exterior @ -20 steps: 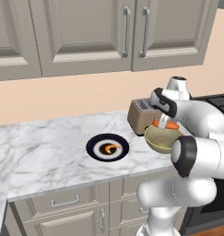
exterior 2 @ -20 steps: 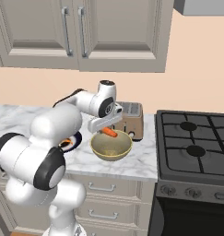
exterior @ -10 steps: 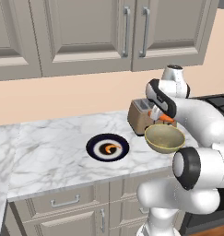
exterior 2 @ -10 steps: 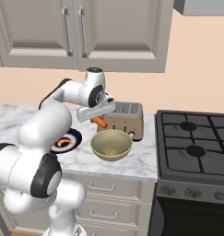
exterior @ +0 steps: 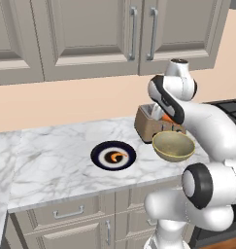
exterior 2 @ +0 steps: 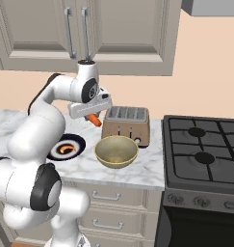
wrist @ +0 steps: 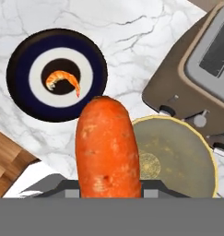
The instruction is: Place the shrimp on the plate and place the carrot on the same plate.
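Orange carrot (wrist: 108, 147) clamped in the tool (exterior 2: 93, 117), between the bowl (exterior 2: 116, 152) and the plate

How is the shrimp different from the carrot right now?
The shrimp is thin and curved like a crescent; the carrot is a thick, straight, tapered stick. The shrimp already lies in the middle of the plate on the counter; the carrot is up in the air, clamped in the gripper, not yet over the plate. The shrimp looks far smaller. Both are orange.
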You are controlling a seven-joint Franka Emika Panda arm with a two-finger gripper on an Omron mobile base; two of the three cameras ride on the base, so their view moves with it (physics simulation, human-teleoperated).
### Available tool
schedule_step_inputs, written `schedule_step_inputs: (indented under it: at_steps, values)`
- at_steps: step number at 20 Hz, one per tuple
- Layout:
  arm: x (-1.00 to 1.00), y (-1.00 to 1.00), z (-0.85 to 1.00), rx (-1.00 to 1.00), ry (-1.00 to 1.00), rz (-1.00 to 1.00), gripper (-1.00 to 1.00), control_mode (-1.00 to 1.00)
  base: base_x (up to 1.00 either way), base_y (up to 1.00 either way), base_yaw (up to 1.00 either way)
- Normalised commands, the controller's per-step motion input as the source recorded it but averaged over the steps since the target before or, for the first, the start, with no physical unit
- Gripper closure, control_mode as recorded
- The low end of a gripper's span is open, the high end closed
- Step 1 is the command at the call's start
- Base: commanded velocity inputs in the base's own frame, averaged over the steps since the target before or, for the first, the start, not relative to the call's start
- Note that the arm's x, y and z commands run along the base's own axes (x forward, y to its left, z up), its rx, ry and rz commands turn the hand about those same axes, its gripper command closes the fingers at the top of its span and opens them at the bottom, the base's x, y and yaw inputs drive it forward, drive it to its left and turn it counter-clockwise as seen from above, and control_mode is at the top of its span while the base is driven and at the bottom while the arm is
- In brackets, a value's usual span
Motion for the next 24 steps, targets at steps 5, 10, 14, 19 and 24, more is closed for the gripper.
schedule_step_inputs:
  at_steps: [5,10,14,19,24]
  values:
    - [0.0,0.62,-0.09,0.0,0.03,-0.01,1.0,-1.0,0.0,0.0,0.0]
    - [0.0,0.5,-0.19,0.0,0.08,0.0,1.0,-1.0,0.0,0.0,0.0]
    - [0.1,0.65,-0.69,0.0,0.11,0.0,1.0,-1.0,0.0,0.0,0.0]
    - [0.17,0.52,-0.48,0.0,0.08,0.0,1.0,-1.0,0.0,0.0,0.0]
    - [0.29,0.56,-0.11,0.0,0.01,0.0,1.0,-1.0,0.0,0.0,0.0]
